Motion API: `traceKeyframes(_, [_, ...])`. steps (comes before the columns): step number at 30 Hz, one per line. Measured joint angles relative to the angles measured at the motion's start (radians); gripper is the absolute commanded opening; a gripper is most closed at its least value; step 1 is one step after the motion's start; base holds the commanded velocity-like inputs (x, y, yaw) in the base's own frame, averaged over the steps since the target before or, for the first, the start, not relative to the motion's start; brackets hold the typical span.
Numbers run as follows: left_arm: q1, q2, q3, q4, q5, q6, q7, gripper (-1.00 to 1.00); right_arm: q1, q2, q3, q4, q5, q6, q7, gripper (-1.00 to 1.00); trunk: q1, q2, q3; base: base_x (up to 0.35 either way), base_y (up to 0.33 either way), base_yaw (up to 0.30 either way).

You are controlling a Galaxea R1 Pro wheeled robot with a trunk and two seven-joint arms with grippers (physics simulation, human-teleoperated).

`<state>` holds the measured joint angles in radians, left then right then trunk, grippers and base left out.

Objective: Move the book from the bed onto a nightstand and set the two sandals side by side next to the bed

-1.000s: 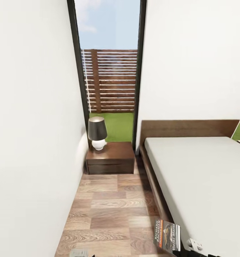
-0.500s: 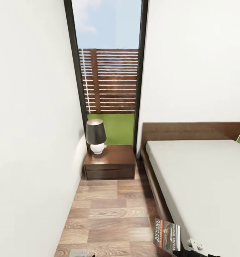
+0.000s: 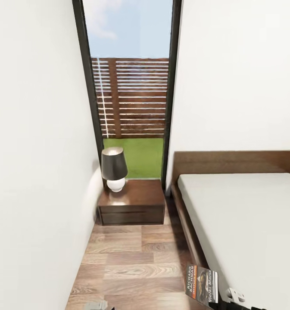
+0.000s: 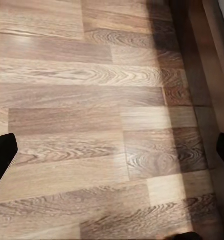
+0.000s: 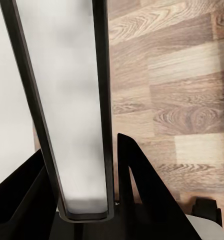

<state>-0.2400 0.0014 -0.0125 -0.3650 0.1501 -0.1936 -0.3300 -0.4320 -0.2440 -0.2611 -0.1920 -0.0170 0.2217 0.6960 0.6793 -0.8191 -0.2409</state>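
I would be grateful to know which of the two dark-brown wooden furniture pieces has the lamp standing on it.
It is the nightstand, the low drawer cabinet below the window; the black-shaded lamp stands on its top. The bed carries only a bare grey mattress.

White walls [image 3: 37,150] left and right, wood-plank floor [image 3: 136,262] near, tall dark-framed window [image 3: 129,94] far, showing slatted fence [image 3: 132,97], grass.
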Motion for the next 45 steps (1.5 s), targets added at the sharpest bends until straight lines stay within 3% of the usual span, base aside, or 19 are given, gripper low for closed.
traceKeyframes(45, [0.000,-0.001,0.000,0.000,0.000,0.000,0.000,1.00,0.000,0.000,0.000,0.000,0.000,0.000,0.000,-1.00,0.000,0.000,0.000,0.326,0.000,0.000])
